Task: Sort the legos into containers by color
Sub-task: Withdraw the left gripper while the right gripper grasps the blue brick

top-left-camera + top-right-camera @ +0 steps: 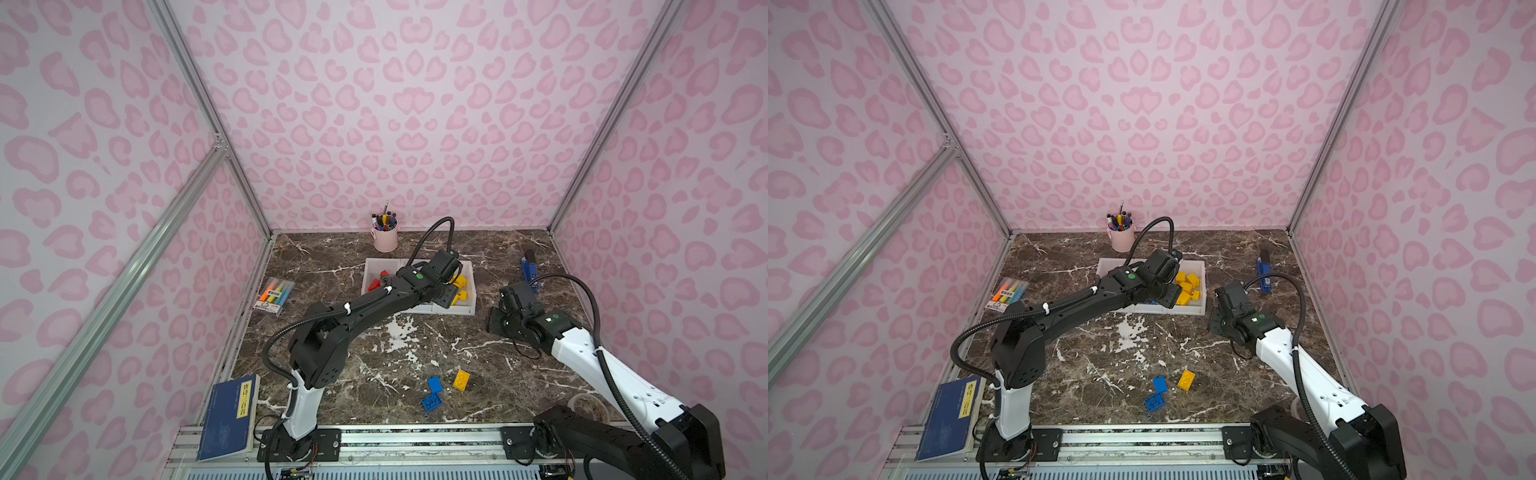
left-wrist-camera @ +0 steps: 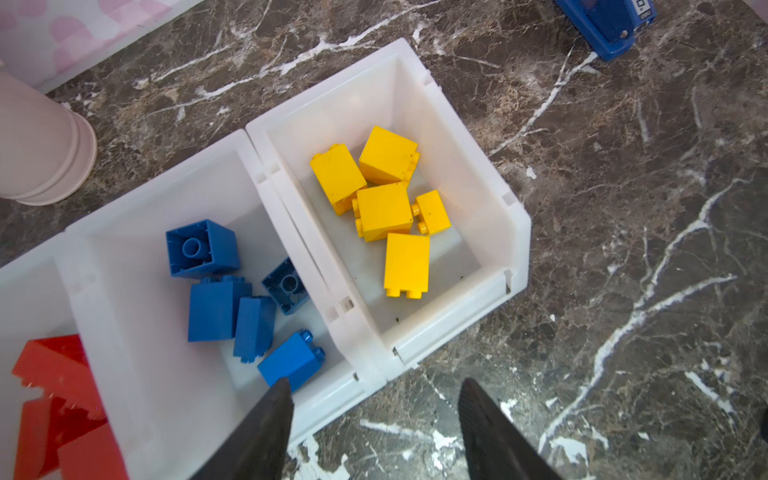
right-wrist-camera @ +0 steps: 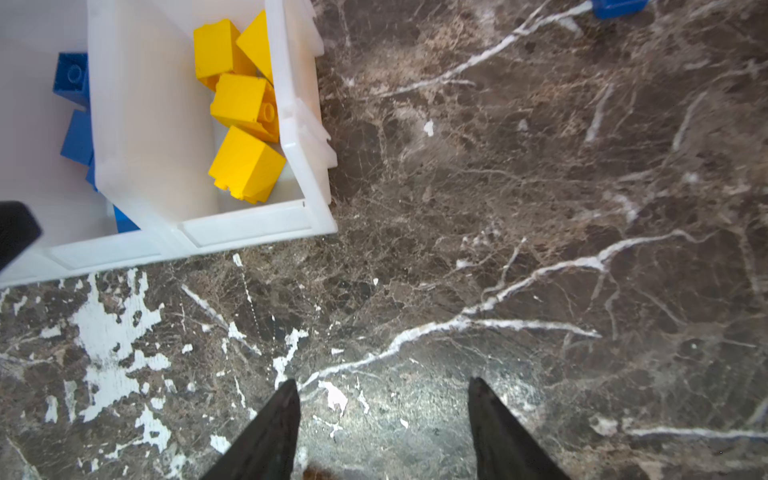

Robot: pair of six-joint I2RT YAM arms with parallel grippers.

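Left pincer [image 2: 376, 399]: released, nothing between the fingers. It hangs over the front lip of the containers [image 2: 517, 224], roughly where the middle bin meets the yellow end bin. One finger [image 2: 266, 428] has its tip well above the nearest blue brick in the middle bin; they don't touch.

Right pincer [image 3: 382, 399]: also released and empty, over bare surface [image 3: 540, 187]. It is near the front corner of the yellow bin but apart from it.

Bin contents in the left wrist view:
- red legos [image 2: 54, 374] in one end bin, only partly in frame
- blue legos [image 2: 212, 307] in the middle bin, five visible
- yellow legos [image 2: 384, 210] in the other end bin, five visible

In both top views red is the left bin and yellow the right; my left arm hides most of the middle one.

Unsorted: two loose blue legos [image 1: 432, 402] just beside each other, with one loose yellow lego [image 1: 462, 380] near them. They lie on the surface toward my bases, between the arms and well apart from the containers.

The pink pen cup [image 1: 385, 241] stands behind the bins.
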